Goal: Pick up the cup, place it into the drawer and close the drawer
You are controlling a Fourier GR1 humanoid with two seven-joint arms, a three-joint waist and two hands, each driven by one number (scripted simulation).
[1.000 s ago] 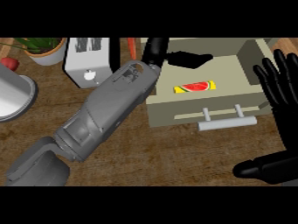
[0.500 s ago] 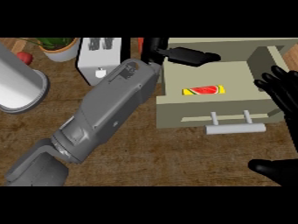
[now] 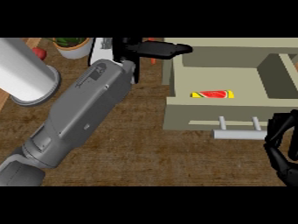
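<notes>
So the drawer (image 3: pixel 241 94) is pulled open on the wooden worktop (image 3: pixel 151 148), and there's a small red and yellow thing (image 3: pixel 212 94) lying inside it near the front wall. Can't say whether that's the cup, it's too small to tell. The drawer's pale bar handle (image 3: pixel 239 135) sticks out toward the bottom of the view. The left hand (image 3: pixel 152 48) is up at the top, at the drawer's far left corner, with its fingers stretched out flat and holding nothing; the long grey forearm (image 3: pixel 80 113) runs diagonally down to the lower left. The right hand (image 3: pixel 292 146) sits at the lower right, just beside the handle's right end, fingers curled in with nothing in them. A white cylinder (image 3: pixel 19 72) stands at the left, with a potted plant (image 3: pixel 72 45) behind it.
</notes>
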